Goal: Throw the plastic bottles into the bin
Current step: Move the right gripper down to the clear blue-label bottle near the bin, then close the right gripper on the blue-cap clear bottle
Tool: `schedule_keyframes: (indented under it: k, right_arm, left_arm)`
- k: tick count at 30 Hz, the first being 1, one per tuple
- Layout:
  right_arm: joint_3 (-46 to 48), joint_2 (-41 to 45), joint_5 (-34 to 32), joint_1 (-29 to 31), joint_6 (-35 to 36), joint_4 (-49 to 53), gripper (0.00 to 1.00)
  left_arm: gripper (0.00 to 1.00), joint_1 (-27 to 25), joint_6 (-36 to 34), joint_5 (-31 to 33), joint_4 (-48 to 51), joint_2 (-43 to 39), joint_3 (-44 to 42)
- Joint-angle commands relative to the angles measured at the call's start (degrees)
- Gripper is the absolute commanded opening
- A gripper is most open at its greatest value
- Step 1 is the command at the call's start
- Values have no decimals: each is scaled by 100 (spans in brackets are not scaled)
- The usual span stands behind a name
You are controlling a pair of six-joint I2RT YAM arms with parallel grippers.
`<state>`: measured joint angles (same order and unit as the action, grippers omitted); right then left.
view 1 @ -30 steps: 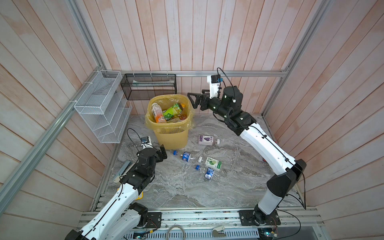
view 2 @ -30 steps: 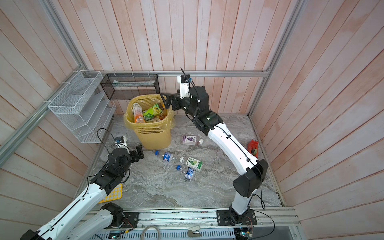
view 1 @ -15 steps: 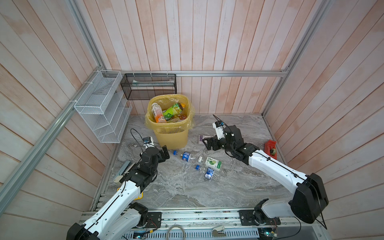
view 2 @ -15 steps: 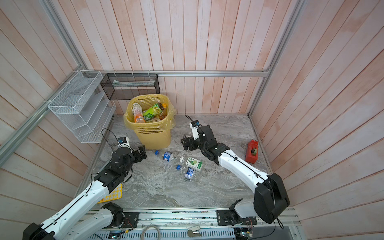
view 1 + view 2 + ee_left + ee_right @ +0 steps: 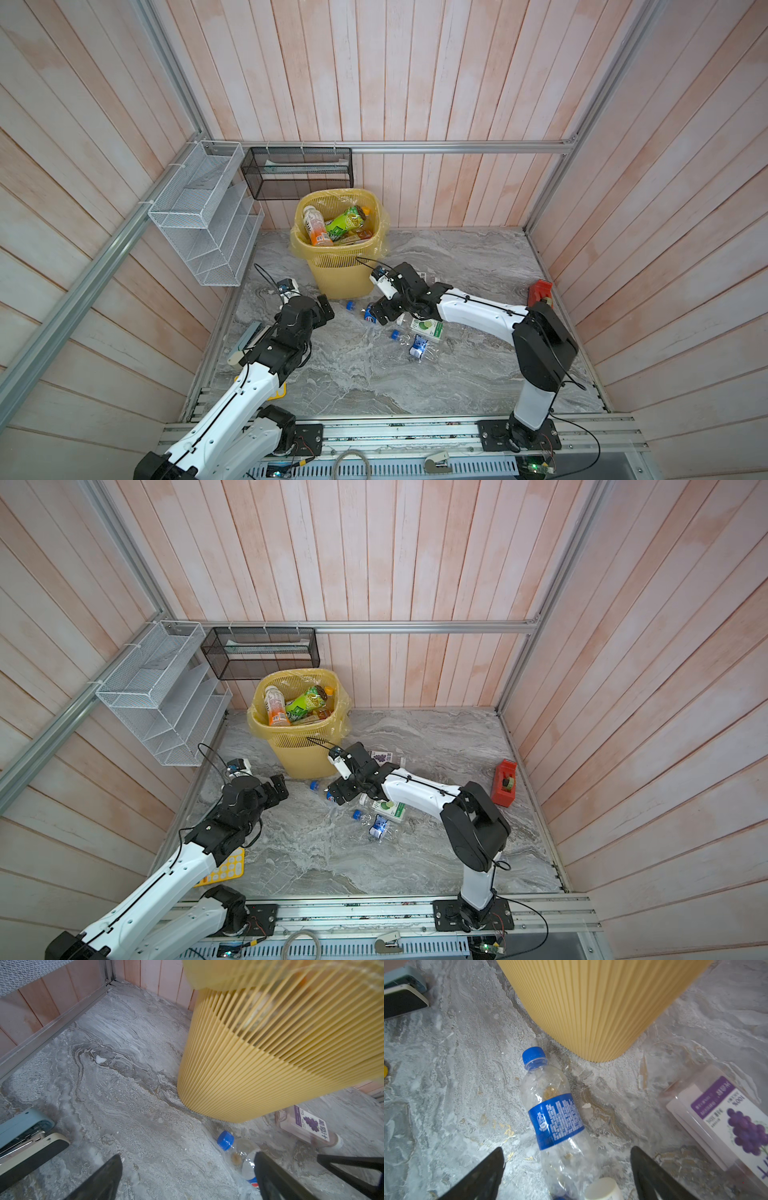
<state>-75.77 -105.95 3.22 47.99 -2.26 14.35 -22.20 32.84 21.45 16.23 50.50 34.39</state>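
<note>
The yellow lattice bin (image 5: 338,266) (image 5: 299,750) stands at the back, with several plastic bottles (image 5: 332,226) lying in it. Just in front of it on the floor lies a clear bottle with a blue cap and blue label (image 5: 554,1118) (image 5: 360,310). My right gripper (image 5: 566,1150) (image 5: 380,313) hangs low over this bottle's lower body, open, one finger on each side. My left gripper (image 5: 187,1155) (image 5: 326,305) is open over bare floor, left of the blue cap (image 5: 225,1140). A grape-juice bottle (image 5: 724,1126) (image 5: 382,756), a green-label bottle (image 5: 426,328) and a crushed clear bottle (image 5: 417,347) lie nearby.
A white wire rack (image 5: 203,216) and a black mesh basket (image 5: 297,172) hang on the walls behind the bin. A red tape dispenser (image 5: 505,781) sits by the right wall. A pale blue stapler (image 5: 22,1126) lies by the left wall.
My right arm has swung down from above the bin to the floor, then shifted left over the blue-label bottle. My left gripper has barely moved.
</note>
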Motion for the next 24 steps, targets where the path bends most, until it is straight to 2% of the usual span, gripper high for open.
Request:
schedule_keyframes:
  k: [1, 8, 14, 18, 24]
  right_arm:
    - [-361, -355, -248, 130, 371, 446, 95]
    - [-885, -1065, -365, 358, 578, 834, 90]
    - [-916, -1188, -404, 415, 631, 967, 75]
    - [-747, -909, -323, 414, 572, 823, 53]
    - [-19, 366, -87, 416, 279, 167, 48]
  left_arm:
    - [100, 40, 42, 59, 163, -155, -124]
    - [100, 49, -74, 78, 284, -103, -81]
    - [100, 75, -102, 87, 294, -98, -99]
    - [100, 96, -72, 104, 318, -101, -94]
    - [100, 132, -33, 169, 387, -165, -112]
